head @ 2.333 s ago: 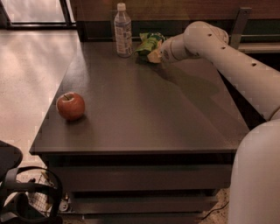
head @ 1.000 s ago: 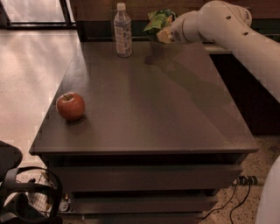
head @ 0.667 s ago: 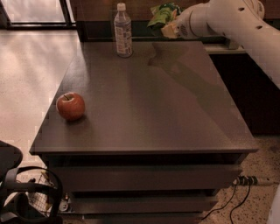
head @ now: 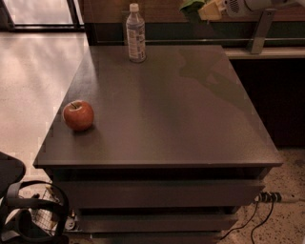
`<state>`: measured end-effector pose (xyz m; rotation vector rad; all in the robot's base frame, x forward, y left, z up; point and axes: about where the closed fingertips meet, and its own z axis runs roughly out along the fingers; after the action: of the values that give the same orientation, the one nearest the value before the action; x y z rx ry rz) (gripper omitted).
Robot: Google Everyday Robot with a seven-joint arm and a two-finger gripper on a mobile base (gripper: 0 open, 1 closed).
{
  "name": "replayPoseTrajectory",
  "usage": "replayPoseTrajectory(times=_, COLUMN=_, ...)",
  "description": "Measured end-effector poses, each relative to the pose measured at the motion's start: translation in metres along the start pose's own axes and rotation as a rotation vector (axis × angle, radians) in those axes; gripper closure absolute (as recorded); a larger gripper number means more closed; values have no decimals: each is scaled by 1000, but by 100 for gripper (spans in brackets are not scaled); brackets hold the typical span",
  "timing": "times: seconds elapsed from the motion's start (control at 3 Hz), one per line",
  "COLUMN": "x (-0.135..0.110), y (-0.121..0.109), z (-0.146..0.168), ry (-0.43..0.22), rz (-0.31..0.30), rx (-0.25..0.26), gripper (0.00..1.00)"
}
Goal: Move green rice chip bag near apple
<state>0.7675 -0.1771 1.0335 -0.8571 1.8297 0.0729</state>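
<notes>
The green rice chip bag hangs at the top edge of the camera view, held high above the table's far right part. My gripper is shut on it, with the arm reaching in from the upper right. Most of the bag is cut off by the top of the picture. The red apple with yellowish patches and a short stem sits on the dark table near its front left corner, far from the bag.
A clear plastic bottle with a white cap stands at the table's far edge, left of the gripper. A dark counter and a metal rail run behind the table. A black chair stands on the floor at the lower left.
My gripper has lifted the green bag off the table's far edge, next to the bottle, and raised it up to the top of the view. The apple and bottle have not moved.
</notes>
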Motion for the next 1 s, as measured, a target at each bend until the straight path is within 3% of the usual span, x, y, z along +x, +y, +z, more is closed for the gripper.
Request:
replayPoseTrajectory(times=0.33, x=6, y=-2, z=-58, ry=11, rz=7, rx=-118, gripper=100)
replayPoseTrajectory(times=0.67, x=22, y=15, z=-85, ry=39, rz=-38, rx=-243, gripper=100)
replayPoseTrajectory(times=1.0, x=34, y=33, z=-89, ry=87, rz=-46, rx=-320, gripper=100)
